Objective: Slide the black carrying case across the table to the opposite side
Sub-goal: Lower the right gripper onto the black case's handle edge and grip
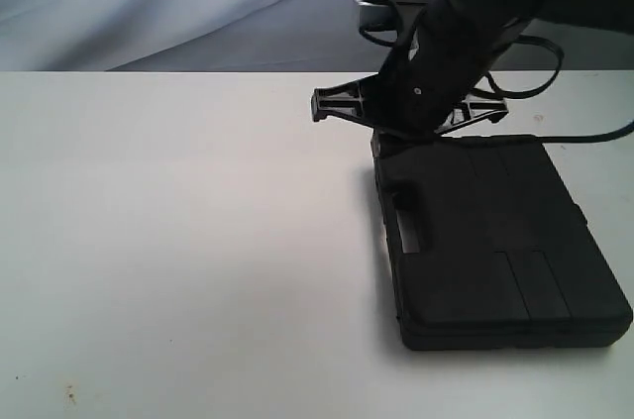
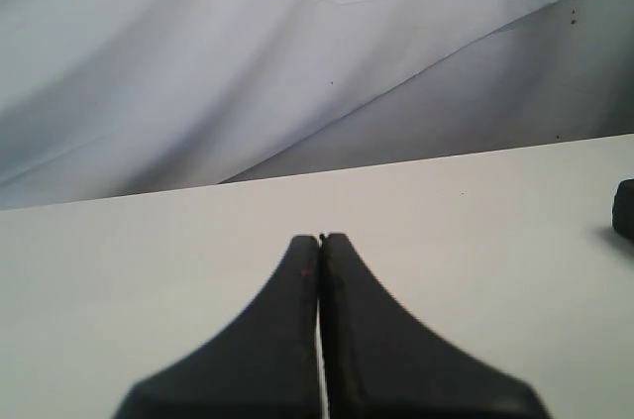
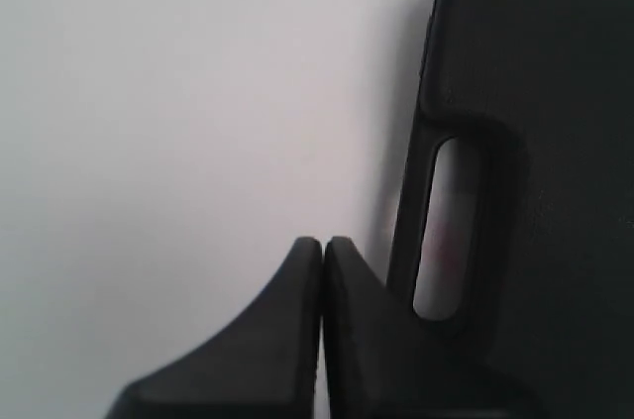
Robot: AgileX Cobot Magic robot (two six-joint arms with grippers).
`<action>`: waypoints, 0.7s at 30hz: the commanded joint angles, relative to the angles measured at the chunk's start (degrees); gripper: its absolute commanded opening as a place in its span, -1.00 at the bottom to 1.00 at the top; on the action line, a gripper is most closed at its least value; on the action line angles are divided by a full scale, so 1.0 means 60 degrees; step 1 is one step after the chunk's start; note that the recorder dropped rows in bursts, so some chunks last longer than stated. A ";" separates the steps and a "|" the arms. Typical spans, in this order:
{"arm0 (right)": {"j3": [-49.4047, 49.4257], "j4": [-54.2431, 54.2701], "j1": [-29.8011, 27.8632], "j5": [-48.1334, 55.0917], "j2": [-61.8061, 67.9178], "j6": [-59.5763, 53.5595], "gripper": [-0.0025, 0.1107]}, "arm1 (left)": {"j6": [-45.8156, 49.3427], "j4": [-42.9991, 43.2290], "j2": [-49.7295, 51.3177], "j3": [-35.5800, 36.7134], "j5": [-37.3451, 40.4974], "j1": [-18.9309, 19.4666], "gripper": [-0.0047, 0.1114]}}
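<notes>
Neighbouring case [image 1: 495, 241]: closed right gripper [image 3: 322, 243]

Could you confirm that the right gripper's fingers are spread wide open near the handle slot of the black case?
Not quite: the right gripper is near the handle slot of the case, but its fingers are pressed shut, as the right wrist view shows.

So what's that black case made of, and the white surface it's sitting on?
The case looks like moulded plastic with a matte black finish: rounded corners, a cut-out handle slot and faint raised panels on its lid, no shine. The table looks like a smooth white board, perhaps laminate or painted: flat, even, a few tiny dark specks. Its exact material is not clear.
</notes>
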 commanded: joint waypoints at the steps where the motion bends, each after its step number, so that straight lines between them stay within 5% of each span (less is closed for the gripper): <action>1: -0.0473 -0.0222 0.0003 0.0600 0.0679 0.0141 -0.96 | -0.0022 0.0013 -0.0048 0.0037 -0.0025 0.0038 -0.92; 10: -0.0935 0.1544 -0.1226 0.1241 0.1748 -0.0707 -0.96 | -0.0022 0.0013 -0.0048 0.0037 -0.0025 0.0038 -0.92; 21: -0.0935 0.1522 -0.1226 0.1144 0.2493 -0.1069 -0.82 | -0.0022 0.0013 -0.0048 0.0037 -0.0025 0.0038 -0.92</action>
